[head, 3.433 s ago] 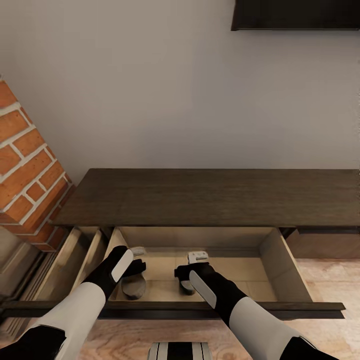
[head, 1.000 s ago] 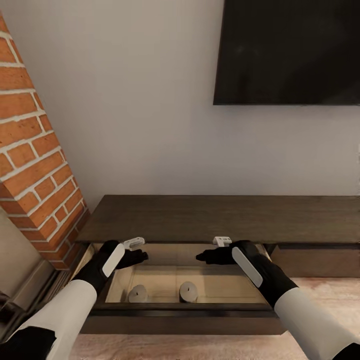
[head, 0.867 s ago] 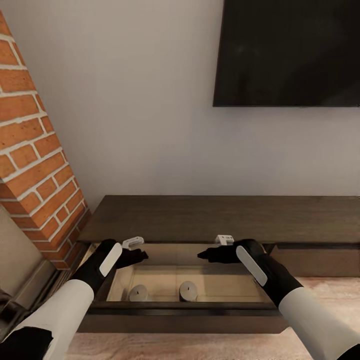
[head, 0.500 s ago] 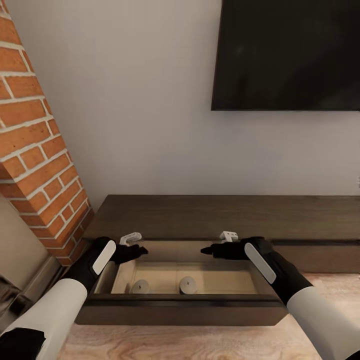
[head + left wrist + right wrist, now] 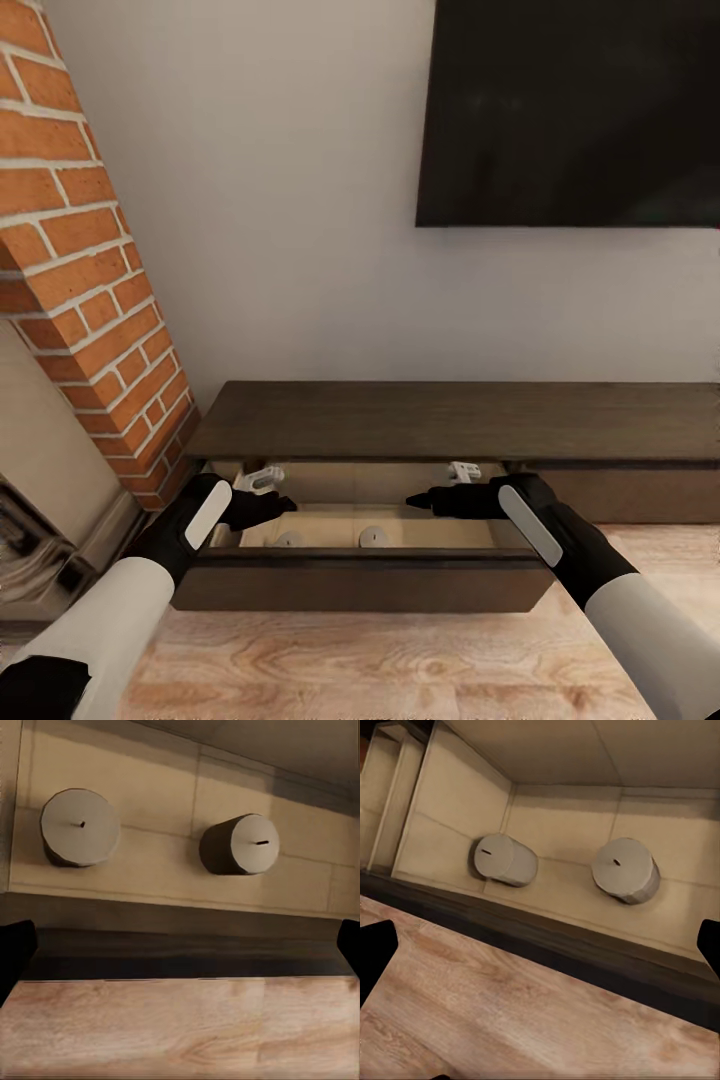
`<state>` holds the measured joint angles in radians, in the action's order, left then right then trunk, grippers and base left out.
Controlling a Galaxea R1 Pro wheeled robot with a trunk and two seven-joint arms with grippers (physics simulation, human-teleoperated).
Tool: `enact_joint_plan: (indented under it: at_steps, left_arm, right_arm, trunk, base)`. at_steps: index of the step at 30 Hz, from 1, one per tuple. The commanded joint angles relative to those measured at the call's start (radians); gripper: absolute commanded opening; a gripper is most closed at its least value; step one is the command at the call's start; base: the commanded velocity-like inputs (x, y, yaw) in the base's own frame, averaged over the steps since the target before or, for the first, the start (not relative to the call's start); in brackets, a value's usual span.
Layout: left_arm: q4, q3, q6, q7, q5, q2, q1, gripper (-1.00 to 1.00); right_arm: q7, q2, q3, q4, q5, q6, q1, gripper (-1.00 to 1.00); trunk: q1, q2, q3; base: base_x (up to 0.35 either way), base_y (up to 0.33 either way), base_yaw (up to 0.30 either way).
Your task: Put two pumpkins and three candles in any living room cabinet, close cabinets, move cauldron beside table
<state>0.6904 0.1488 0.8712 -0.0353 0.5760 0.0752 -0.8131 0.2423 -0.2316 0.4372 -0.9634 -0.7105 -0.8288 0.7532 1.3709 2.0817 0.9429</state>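
Pale wood floor [image 5: 400,660] lies nearest me, and both my white-and-black forearms reach over it toward the cabinet [image 5: 460,420]. One drawer [image 5: 360,580] of that long, dark-brown console stands pulled out, its dark front panel facing me and its beige inside showing. Two candles sit on the drawer bottom, well apart from each other and not touching: the left candle [image 5: 290,539] [image 5: 80,827] [image 5: 504,859] and the right candle [image 5: 373,537] [image 5: 241,844] [image 5: 625,870]. Both are grey-tan cylinders with a dark wick mark on the flat end.

My left gripper [image 5: 262,480] hovers above the drawer's left end, and my right gripper [image 5: 463,472] hovers above its right part, near the cabinet's top edge. Both jaws are empty; from the wrist views the dark fingertips sit at opposite edges, so I read both jaws as spread wide.

Past the drawer runs the cabinet's flat top. One brick column [image 5: 80,250] rises at far left, and one black screen [image 5: 570,110] hangs on the grey wall [image 5: 290,200] at far right.
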Motion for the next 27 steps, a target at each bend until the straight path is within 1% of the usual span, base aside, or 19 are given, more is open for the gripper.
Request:
enact_joint_plan:
  at_steps: [1, 4, 8, 14, 19, 24, 25, 27]
  left_arm:
    - [0.000, 0.000, 0.000, 0.000, 0.000, 0.000, 0.000, 1.00]
    - [0.000, 0.001, 0.000, 0.000, -0.001, 0.000, 0.000, 1.00]
    - [0.000, 0.001, -0.001, 0.000, -0.001, -0.001, 0.000, 1.00]
    - [-0.001, 0.002, -0.001, 0.004, -0.001, -0.001, 0.000, 1.00]
    - [-0.010, 0.005, -0.001, 0.055, -0.003, -0.001, 0.000, 1.00]
    - [-0.011, 0.012, 0.000, 0.062, -0.004, -0.002, 0.000, 1.00]
    - [-0.007, 0.013, 0.000, 0.064, -0.004, -0.001, 0.001, 1.00]
    - [-0.006, 0.014, 0.000, 0.064, -0.004, -0.001, 0.001, 1.00]
  right_arm:
    - [0.000, 0.000, 0.000, 0.000, 0.000, 0.000, 0.000, 1.00]
    - [-0.001, 0.000, 0.000, -0.001, 0.000, -0.007, 0.000, 1.00]
    - [0.000, 0.000, -0.001, -0.001, 0.000, -0.057, 0.000, 1.00]
    - [0.000, 0.000, -0.002, -0.002, -0.001, -0.078, 0.000, 1.00]
    - [0.001, 0.000, -0.002, -0.002, -0.002, -0.159, 0.000, 1.00]
    - [0.004, -0.002, -0.001, -0.002, -0.003, -0.172, 0.000, 1.00]
    - [0.004, -0.008, -0.001, -0.002, -0.004, -0.174, 0.000, 1.00]
    - [0.005, -0.010, -0.002, -0.002, -0.004, -0.174, 0.000, 1.00]
  trunk:
    - [-0.004, -0.007, -0.003]
    - [-0.004, -0.007, -0.003]
    - [-0.004, -0.007, -0.003]
    - [-0.027, -0.049, -0.022]
    - [-0.046, -0.084, -0.038]
    - [-0.065, -0.119, -0.053]
    - [-0.065, -0.119, -0.053]
    - [-0.065, -0.119, -0.053]
  base:
    - [-0.050, 0.000, 0.000]
    - [-0.020, 0.000, 0.000]
    - [-0.004, 0.000, 0.000]
    - [0.000, 0.000, 0.000]
    - [0.000, 0.000, 0.000]
    - [0.000, 0.000, 0.000]
    - [0.000, 0.000, 0.000]
    - [0.000, 0.000, 0.000]
